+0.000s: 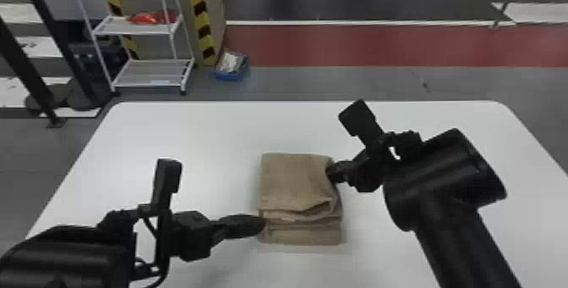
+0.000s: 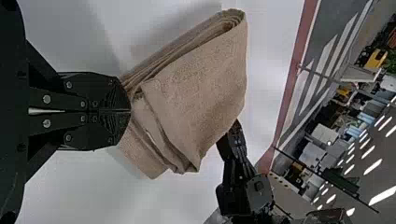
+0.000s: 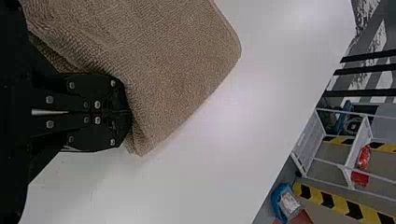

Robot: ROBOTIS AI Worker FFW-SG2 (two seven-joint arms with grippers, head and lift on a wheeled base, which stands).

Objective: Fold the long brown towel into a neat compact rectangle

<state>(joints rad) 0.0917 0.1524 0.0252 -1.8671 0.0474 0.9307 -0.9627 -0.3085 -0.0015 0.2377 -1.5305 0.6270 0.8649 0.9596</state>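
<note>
L gripper (image 1: 261, 223): fingers closed together, tips touching towel at its L side, near end. Can't tell if any cloth's pinched. R gripper (image 1: 332, 173): also closed, tips against towel's R side, farther up; hold on cloth unclear too. Brown towel (image 1: 293, 183) folded in a layered stack on white table (image 1: 190, 131), betw. my 2 grippers, top layer's near R corner slightly raised.

Towel (image 1: 291, 181) on table (image 1: 190, 131), between left gripper (image 1: 258, 225) and right gripper (image 1: 333, 172). Rack (image 1: 148, 83) beyond table, far left; bin (image 1: 230, 74) on floor, just right of rack.
</note>
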